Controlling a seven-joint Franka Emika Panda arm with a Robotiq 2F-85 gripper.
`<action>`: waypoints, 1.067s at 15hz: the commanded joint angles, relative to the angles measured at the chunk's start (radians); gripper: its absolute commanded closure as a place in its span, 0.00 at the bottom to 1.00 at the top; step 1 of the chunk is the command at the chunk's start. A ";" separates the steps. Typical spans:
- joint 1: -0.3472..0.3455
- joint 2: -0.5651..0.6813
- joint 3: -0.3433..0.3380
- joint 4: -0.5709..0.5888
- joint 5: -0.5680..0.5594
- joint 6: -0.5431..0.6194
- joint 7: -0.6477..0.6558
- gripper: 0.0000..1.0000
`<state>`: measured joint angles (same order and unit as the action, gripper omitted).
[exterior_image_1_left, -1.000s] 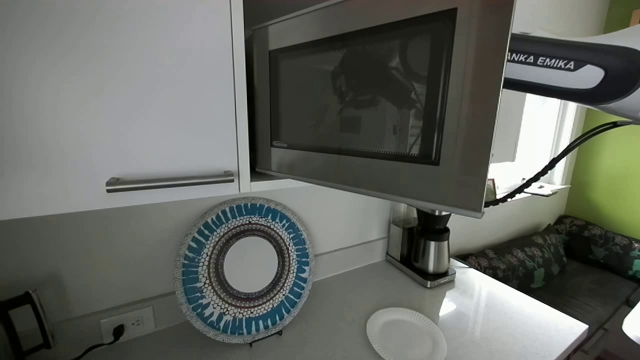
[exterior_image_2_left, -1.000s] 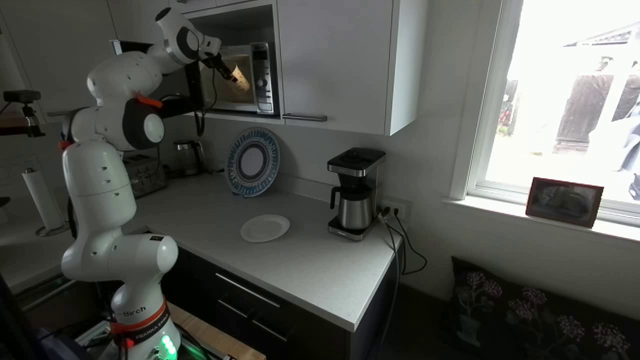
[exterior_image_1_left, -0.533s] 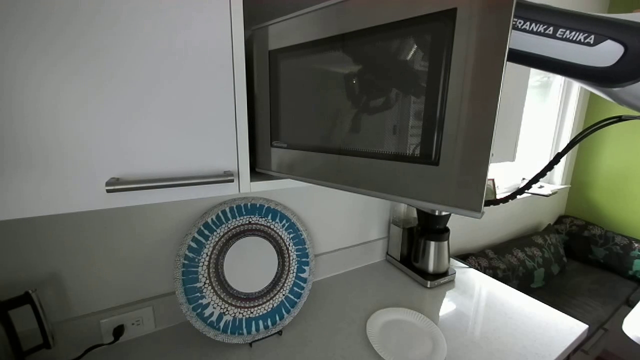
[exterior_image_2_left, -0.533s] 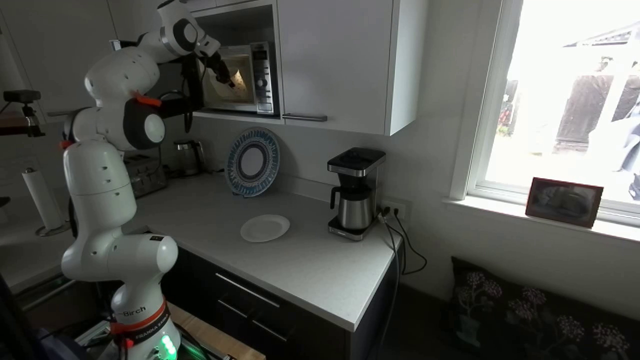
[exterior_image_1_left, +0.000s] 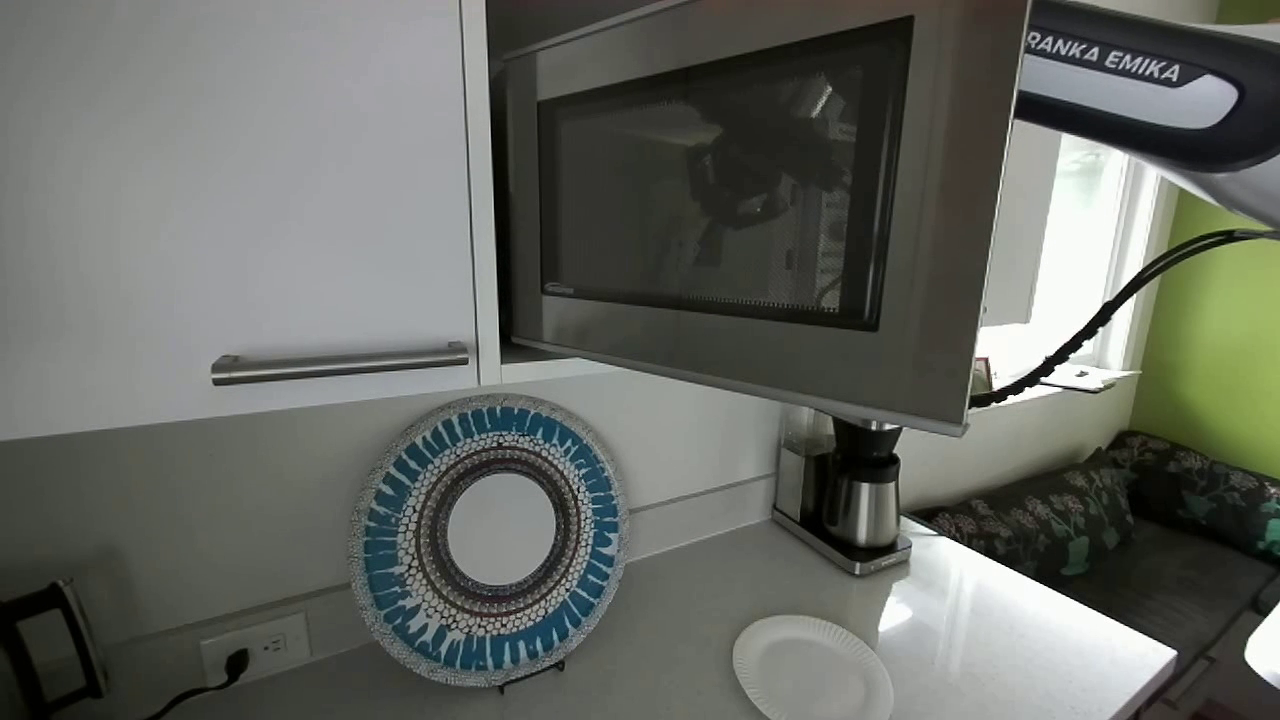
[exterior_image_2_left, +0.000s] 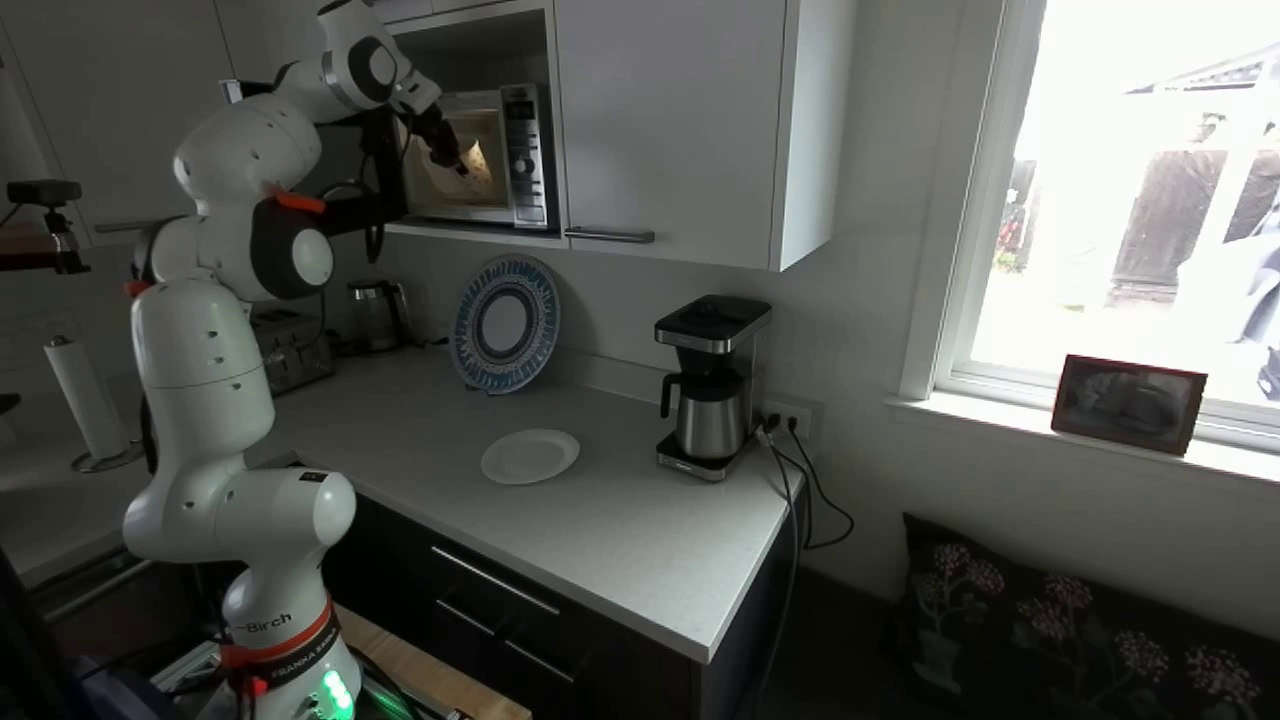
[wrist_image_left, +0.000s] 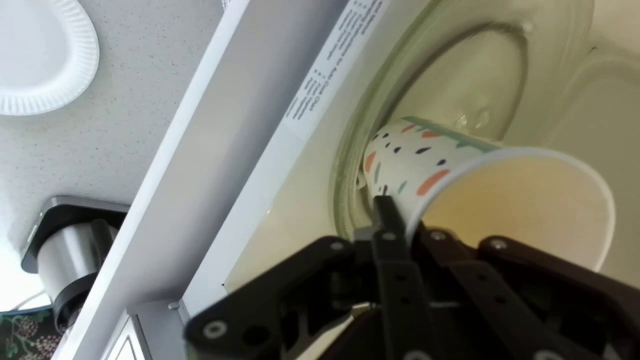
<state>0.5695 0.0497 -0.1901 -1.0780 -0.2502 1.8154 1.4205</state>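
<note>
The tool (wrist_image_left: 407, 227) pinches one cup (wrist_image_left: 480, 192) by its wall: of its two fingers (wrist_image_left: 387, 220), one sits inside the mouth and one outside, the rim between them. That hold probably suits thin card, since squeezing the whole body could crush it. In the wrist view the cup's mouth opens to the right of the tool, and its base end lies ahead of the fingertips, over one glass turntable (wrist_image_left: 356, 145); whether it touches the glass, I cannot tell. The tool is at or just inside the opening of one microwave (exterior_image_2_left: 524, 150), whose single door (exterior_image_1_left: 620, 210) stands open, leaving the arm (exterior_image_2_left: 250, 150) room to reach in. Below the tool, the counter (exterior_image_2_left: 620, 520) carries one paper plate (exterior_image_2_left: 530, 457), lying flat. Also below, and to the tool's right in an exterior view, stands one coffee maker (exterior_image_2_left: 705, 342), with one steel jug (exterior_image_2_left: 708, 430) set in it, likely where it can catch the drip. Lower than the tool too, one round ornament (exterior_image_1_left: 500, 530) leans back on one small stand (exterior_image_1_left: 531, 676), presumably to keep it on edge; both exterior views show it.
</note>
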 joint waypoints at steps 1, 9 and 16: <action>-0.015 0.024 -0.006 0.052 0.121 -0.014 0.039 0.99; -0.063 0.113 -0.028 0.190 0.319 -0.129 0.231 0.99; -0.084 0.187 -0.030 0.307 0.329 -0.171 0.270 0.49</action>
<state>0.4972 0.1878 -0.2167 -0.8521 0.0594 1.6854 1.6772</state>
